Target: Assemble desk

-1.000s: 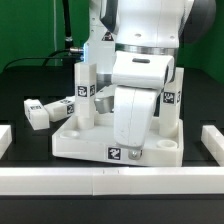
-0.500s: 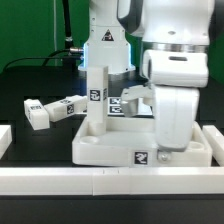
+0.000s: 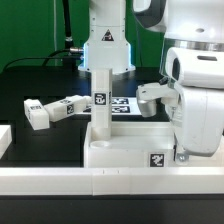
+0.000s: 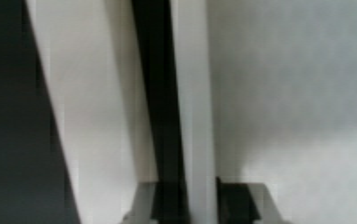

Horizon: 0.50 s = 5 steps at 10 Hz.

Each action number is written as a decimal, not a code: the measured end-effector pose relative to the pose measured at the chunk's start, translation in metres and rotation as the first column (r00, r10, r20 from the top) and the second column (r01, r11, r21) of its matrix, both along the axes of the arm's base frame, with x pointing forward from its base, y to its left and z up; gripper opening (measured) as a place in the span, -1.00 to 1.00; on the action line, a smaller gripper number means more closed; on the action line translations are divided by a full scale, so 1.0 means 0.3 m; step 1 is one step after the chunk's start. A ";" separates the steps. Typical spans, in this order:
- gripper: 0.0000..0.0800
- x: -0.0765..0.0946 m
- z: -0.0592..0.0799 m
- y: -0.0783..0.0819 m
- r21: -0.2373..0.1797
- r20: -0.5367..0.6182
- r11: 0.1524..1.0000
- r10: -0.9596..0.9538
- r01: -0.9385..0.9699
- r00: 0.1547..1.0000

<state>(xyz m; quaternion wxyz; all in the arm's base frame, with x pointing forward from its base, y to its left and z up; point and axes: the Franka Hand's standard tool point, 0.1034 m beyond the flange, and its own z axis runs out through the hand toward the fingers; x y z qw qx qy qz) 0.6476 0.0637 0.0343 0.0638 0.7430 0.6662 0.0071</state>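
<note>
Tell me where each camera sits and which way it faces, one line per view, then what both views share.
Exterior view: off the arm, low at the table's edge, looking across the border rail at the tabletop, its upright leg and the arm's base; the gripper shows at the exterior view's right.
Wrist view: on the wrist, looking along the gripper closely at a white rim; only blurred dark fingertips show.
Shared: the gripper straddling the tabletop's rim.

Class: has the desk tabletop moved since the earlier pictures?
Yes. The tabletop has slid toward the exterior view's right, away from the loose leg, which stayed put.
</note>
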 end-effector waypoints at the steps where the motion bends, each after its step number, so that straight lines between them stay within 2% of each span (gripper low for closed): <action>1: -0.58 0.018 0.049 0.008 -0.002 0.007 1.000 -0.019 0.019 1.000; 2: -0.58 0.029 0.095 0.005 -0.004 0.014 1.000 -0.026 0.026 1.000; 4: 0.23 0.054 0.181 -0.003 0.002 0.045 0.997 -0.071 0.071 0.996; 5: 0.23 0.061 0.207 -0.005 0.007 0.060 0.996 -0.085 0.084 0.995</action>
